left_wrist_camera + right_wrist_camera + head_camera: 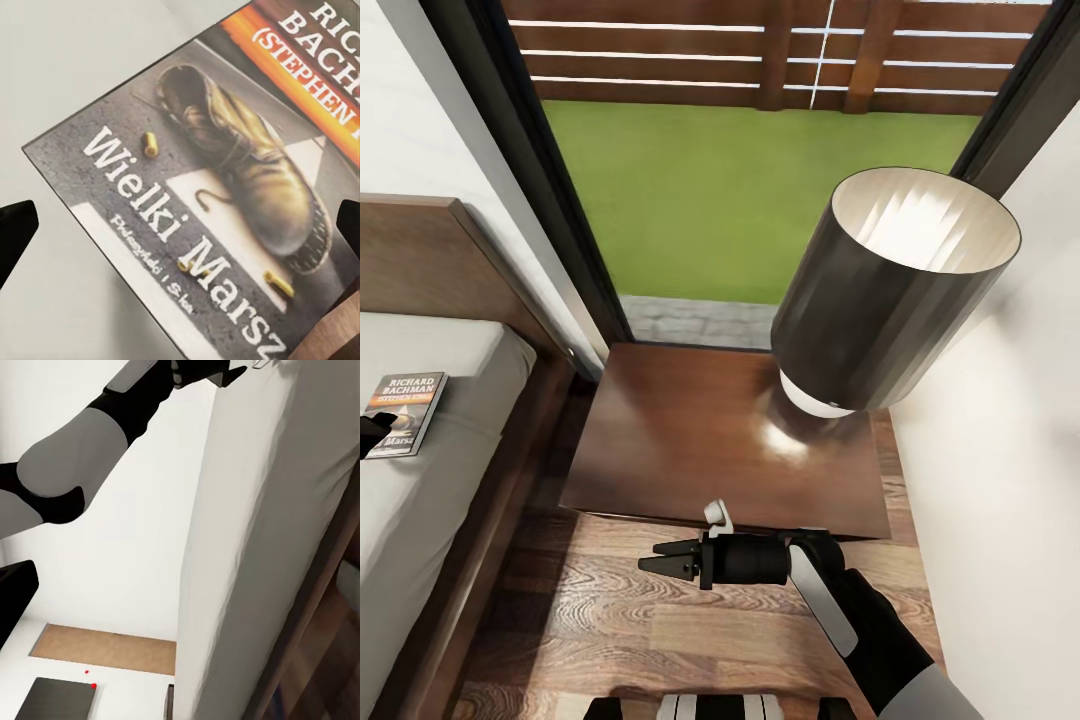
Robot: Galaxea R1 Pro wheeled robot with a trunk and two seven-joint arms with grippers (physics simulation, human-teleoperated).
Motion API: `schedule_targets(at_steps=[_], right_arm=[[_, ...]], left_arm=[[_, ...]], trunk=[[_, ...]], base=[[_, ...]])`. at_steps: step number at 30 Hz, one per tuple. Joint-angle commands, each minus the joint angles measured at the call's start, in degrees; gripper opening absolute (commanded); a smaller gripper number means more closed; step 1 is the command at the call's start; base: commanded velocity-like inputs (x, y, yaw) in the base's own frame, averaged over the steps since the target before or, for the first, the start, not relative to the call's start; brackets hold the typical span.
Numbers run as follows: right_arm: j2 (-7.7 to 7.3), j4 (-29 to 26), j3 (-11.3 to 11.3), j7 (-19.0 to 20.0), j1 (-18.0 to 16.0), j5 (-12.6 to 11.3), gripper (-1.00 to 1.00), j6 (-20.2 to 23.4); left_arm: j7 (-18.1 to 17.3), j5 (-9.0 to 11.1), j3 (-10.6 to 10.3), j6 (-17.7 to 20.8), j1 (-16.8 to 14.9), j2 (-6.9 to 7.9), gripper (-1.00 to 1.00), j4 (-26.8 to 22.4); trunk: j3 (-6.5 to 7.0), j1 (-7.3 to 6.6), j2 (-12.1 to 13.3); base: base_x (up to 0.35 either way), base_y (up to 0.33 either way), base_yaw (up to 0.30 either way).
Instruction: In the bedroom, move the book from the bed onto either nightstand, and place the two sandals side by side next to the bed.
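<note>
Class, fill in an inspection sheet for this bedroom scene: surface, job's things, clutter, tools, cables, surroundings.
Surface: nightstand, glossy top, bare beside the lamp.
Job's things: book lying flat on the bed mattress; no sandals seen.
Clutter: table lamp with dark shade on the nightstand's right side.
Tools: left tool open, fingertips either side of the book; right tool low over the wood floor, before the nightstand; jaws unclear.
Cables: nothing seen.
Surroundings: window onto lawn and slatted fence; white walls.

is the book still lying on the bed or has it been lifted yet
Lying flat on the bed. The book rests cover-up on the mattress, and the left gripper is open with its fingertips either side of it.
</note>
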Motion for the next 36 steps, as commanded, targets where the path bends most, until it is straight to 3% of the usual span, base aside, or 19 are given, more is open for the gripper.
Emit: schedule_targets(at_steps=[1, 36], right_arm=[[0.0, 0.01, 0.02, -0.02, -0.03, -0.29, 1.0, 0.34], [0.0, 0.1, 0.02, -0.02, -0.03, -0.28, 1.0, 0.34]], left_arm=[[0.28, 0.58, 0.07, 0.32, -0.02, -0.01, 1.0, -0.08], [0.53, 0.38, 0.14, 0.31, -0.02, 0.07, 1.0, -0.08]], trunk=[[-0.03, 0.0, -0.01], [-0.03, 0.0, -0.01]], base=[[0.0, 0.0, 0.0], [0.044, 0.02, 0.0]])
